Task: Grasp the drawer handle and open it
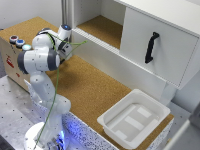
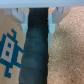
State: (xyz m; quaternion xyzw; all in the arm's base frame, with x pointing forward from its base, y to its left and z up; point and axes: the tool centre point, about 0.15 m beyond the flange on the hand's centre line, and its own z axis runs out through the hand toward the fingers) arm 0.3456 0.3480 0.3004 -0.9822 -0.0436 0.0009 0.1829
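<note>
White plastic tray at lower right, cork counter behind.
Drawer handle upper right on drawer: rigid, slim; best grasped mid-bar. Gripper far left, finger spread unclear, holding nothing evident.

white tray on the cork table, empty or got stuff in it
Empty: the white tray shows only its own bare ribbed floor in the exterior view.

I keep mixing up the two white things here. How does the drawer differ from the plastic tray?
The drawer has an upright front; the tray is shallow and open-topped. The drawer carries a black handle; the tray has none. The drawer sits raised; the tray rests on the cork counter. Both are white.
</note>
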